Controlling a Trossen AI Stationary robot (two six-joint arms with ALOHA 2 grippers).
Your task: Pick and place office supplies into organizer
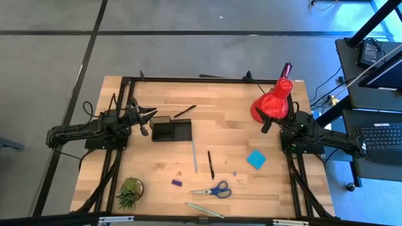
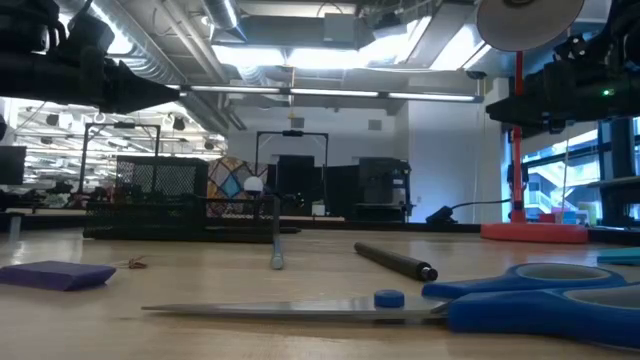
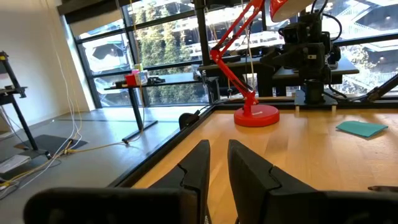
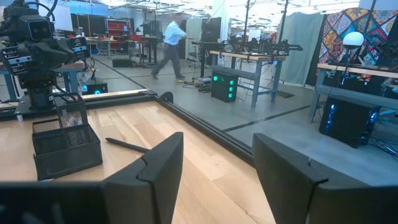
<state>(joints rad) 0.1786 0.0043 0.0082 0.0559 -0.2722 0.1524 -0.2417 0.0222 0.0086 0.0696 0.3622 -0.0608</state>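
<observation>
The black organizer (image 1: 171,130) stands on the table's left half, its taller cup end toward my left gripper (image 1: 151,119). That gripper hovers just left of it, slightly open and empty (image 3: 217,162). My right gripper (image 1: 266,124) hovers open and empty beside the red lamp (image 1: 273,100), with its fingers apart (image 4: 217,155). Flat on the table lie the blue-handled scissors (image 1: 213,190), a cyan sticky pad (image 1: 255,159), a purple block (image 1: 176,182), a pale pen (image 1: 194,157), a dark pen (image 1: 211,164), another dark pen (image 1: 184,112) behind the organizer, and a pale pencil (image 1: 204,210).
A small green potted plant (image 1: 130,191) stands at the near left corner. The lamp's base (image 2: 535,232) sits at the far right. Bare wood lies between the organizer and the lamp. A person walks in the room far behind the table (image 4: 169,46).
</observation>
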